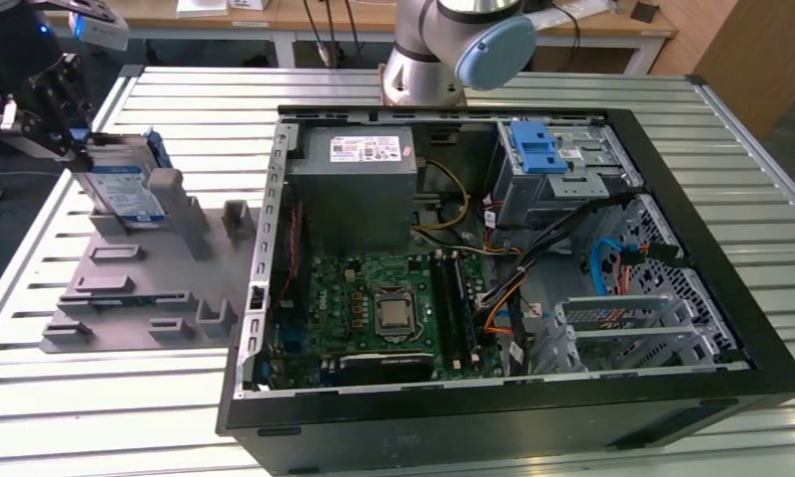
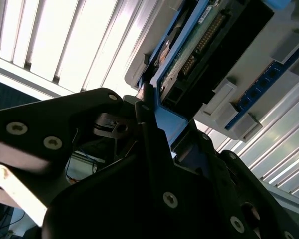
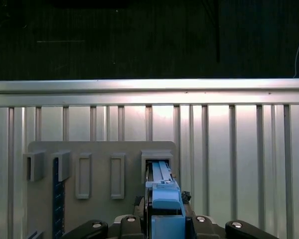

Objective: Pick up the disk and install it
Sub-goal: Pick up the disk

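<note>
The gripper (image 1: 79, 147) is closed on the disk (image 1: 122, 189); in the second wrist view its fingers (image 2: 145, 124) press on the blue rail at the disk's upper end. The disk stands on edge, slightly tilted, at the far end of a grey holder (image 1: 132, 298) on the slatted table (image 1: 106, 407), towards the exterior view's left. Its lower end is at one of the holder's slots beside a grey post (image 1: 167, 197); whether it sits in the slot or just above cannot be told. In the first wrist view the disk (image 3: 162, 186) runs from between the fingers to a raised slot bracket (image 3: 157, 158), with more brackets in a row beside it and a blue strip (image 3: 58, 194) lying on the holder. The open case (image 1: 504, 412) lies just beside the holder on the exterior view's right, its metal side wall close to the holder's edge. The holder's other side is near the table's edge, with bare slats between them and more between the holder and the near edge. The arm (image 1: 437, 50) stands behind the case. Inside the case are a power supply (image 1: 358, 189), a motherboard (image 1: 371, 308), a silver cage (image 1: 556, 164) with a blue latch in the far corner, and loose cables (image 1: 610, 263) crossing between the cage and the board
</note>
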{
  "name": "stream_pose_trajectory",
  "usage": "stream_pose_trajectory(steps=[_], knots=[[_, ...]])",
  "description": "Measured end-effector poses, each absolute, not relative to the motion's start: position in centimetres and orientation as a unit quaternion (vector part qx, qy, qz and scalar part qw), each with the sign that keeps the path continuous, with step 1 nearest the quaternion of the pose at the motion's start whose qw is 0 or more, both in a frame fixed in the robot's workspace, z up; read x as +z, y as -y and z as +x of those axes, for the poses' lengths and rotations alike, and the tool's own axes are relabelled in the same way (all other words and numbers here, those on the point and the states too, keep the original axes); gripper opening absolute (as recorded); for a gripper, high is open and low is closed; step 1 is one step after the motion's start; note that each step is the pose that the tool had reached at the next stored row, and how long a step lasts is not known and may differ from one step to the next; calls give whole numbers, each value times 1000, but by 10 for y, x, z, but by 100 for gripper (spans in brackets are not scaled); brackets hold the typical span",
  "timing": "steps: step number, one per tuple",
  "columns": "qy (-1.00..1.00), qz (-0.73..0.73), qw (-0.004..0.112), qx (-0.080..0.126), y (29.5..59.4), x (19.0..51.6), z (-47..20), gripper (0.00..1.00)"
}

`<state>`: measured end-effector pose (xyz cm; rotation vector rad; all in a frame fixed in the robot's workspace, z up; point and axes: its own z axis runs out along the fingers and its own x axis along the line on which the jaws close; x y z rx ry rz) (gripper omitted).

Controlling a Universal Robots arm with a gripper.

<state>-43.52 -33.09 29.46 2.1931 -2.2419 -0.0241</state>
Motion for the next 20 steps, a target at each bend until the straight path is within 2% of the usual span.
stream_pose_trajectory(steps=[20], knots=[[715, 699, 3, -8, 331, 303, -435, 36]])
